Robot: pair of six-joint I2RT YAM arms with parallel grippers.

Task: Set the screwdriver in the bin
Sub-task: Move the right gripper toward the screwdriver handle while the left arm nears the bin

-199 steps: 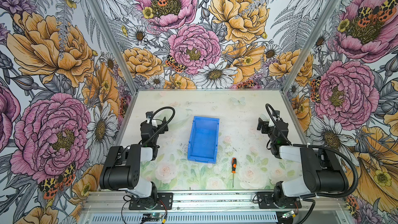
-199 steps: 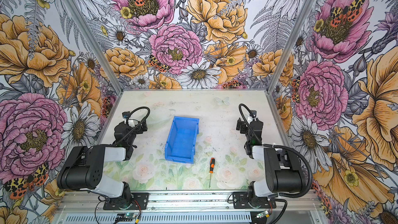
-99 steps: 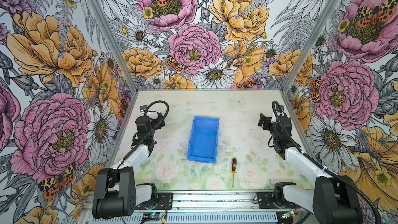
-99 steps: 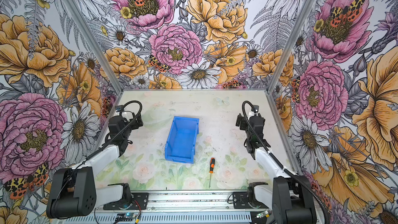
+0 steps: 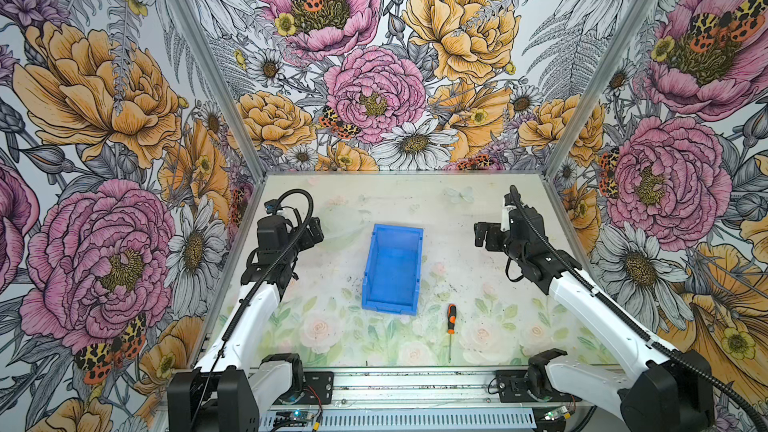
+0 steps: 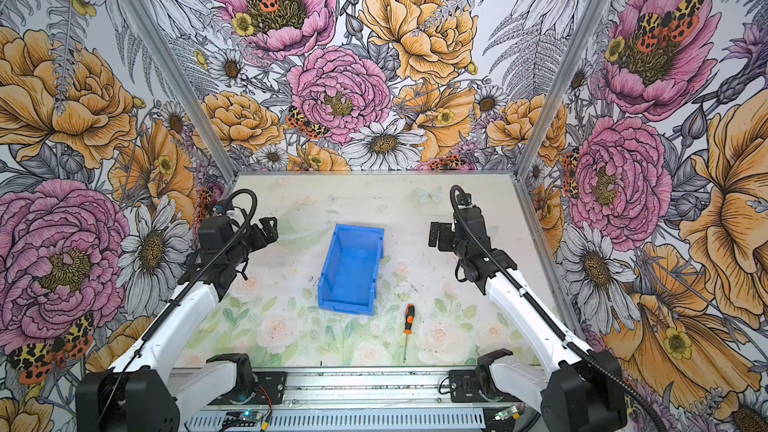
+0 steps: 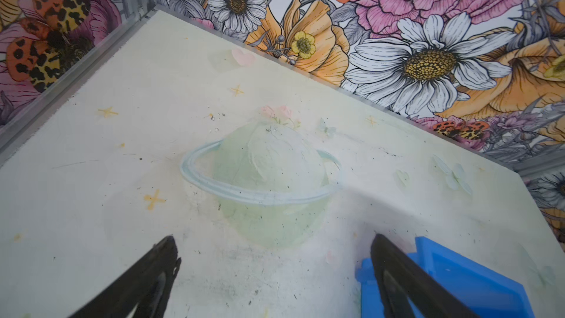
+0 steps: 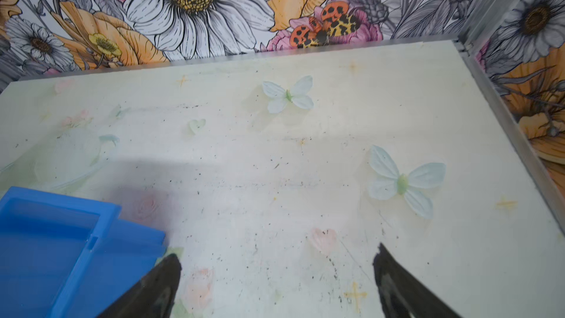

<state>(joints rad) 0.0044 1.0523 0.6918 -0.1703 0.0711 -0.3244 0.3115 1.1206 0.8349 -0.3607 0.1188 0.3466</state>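
We see the bin (image 5: 392,270) empty mid-table, low lip toward the robot base. The screwdriver (image 5: 451,320) lies flat on the table (image 5: 374,205) outside the bin, just off the lip's right corner and not touching, with its handle toward the bin and its shaft pointing away. The thin shaft tip is hard to pick out against the printed surface. The left gripper (image 5: 314,231) hangs left of the bin's far end and the right gripper (image 5: 484,236) right of it, both apart from the bin. Both are spread wide with nothing between the jaws. Each wrist view shows only two dark fingertips (image 7: 159,266) and a cropped bin corner. In the left wrist view one finger overlaps that corner. We can't tell their height above the table.
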